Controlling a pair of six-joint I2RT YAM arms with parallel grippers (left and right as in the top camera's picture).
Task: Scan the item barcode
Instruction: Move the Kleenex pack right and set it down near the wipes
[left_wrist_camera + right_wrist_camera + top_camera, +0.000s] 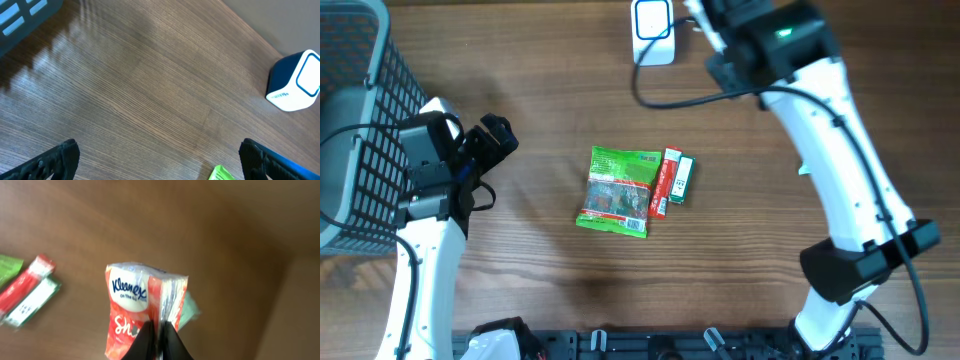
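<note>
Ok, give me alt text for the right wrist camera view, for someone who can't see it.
The right gripper pinches a red and white Kleenex tissue pack by its edge, held up above the wooden table. Down on the left lie a red packet, a green and white box and the corner of a green bag.

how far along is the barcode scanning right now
Done: the right hand is shut on a red-and-white Kleenex tissue pack. In hand: that arm is up by the white-and-blue scanner box; scan not confirmable. Left: green snack bag, red slim packet and green-white small box lie on the table; left hand open, empty.
</note>
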